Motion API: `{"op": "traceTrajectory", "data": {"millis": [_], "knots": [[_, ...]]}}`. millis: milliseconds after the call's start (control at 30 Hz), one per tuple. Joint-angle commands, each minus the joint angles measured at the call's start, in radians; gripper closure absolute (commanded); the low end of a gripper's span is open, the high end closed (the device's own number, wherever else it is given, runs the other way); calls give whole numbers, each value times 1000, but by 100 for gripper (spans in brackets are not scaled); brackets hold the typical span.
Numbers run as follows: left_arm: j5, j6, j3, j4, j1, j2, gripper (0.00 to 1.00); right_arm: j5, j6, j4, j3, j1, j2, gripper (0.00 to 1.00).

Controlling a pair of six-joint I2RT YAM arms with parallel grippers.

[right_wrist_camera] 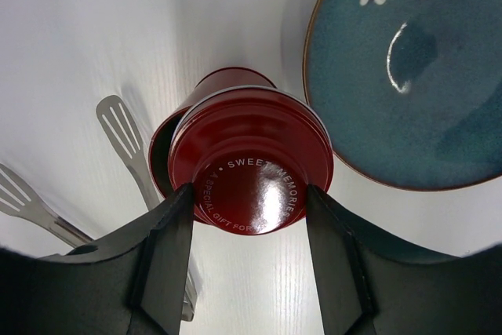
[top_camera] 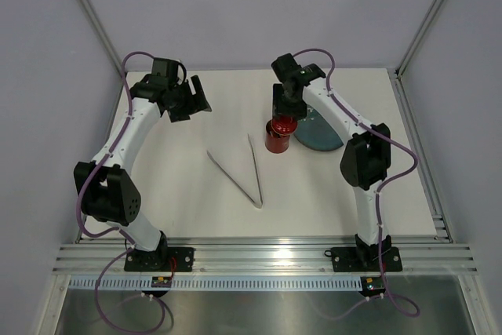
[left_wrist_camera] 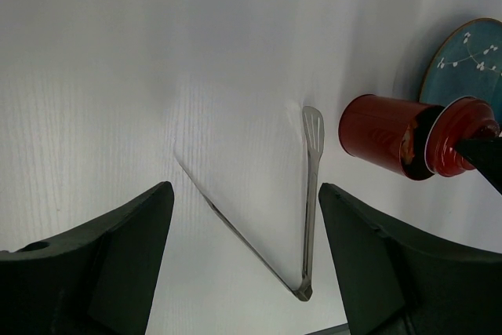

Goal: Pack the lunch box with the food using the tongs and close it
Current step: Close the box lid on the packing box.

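The red lunch box (top_camera: pixel 278 142) stands upright at the back middle of the table, next to the plate. My right gripper (right_wrist_camera: pixel 249 194) is shut on its round red lid (right_wrist_camera: pixel 251 166), one finger on each side of the raised top. The lid (left_wrist_camera: pixel 459 137) sits over the can (left_wrist_camera: pixel 376 140), shifted a little, so a dark crescent of the opening shows at one side. The food is hidden. The silver tongs (top_camera: pixel 243 169) lie flat in a V on the table, apart from both grippers. My left gripper (top_camera: pixel 188 100) hangs open and empty at the back left, high above the tongs (left_wrist_camera: pixel 310 194).
A flat blue-grey plate (right_wrist_camera: pixel 408 76) lies right beside the lunch box, on its right in the top view (top_camera: pixel 320 137). The tongs' slotted tips (right_wrist_camera: pixel 125 135) point to the back and back left. Walls enclose the white table on three sides.
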Motion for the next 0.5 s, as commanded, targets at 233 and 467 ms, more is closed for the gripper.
{"op": "traceTrajectory", "data": {"millis": [233,467], "knots": [[3,11,-11,30,-1,-23,21,-56,-25,5,77,40,59,88],[-1,14,-13,27,1,-27,21,-59,-23,1,83,53,78,89]]}}
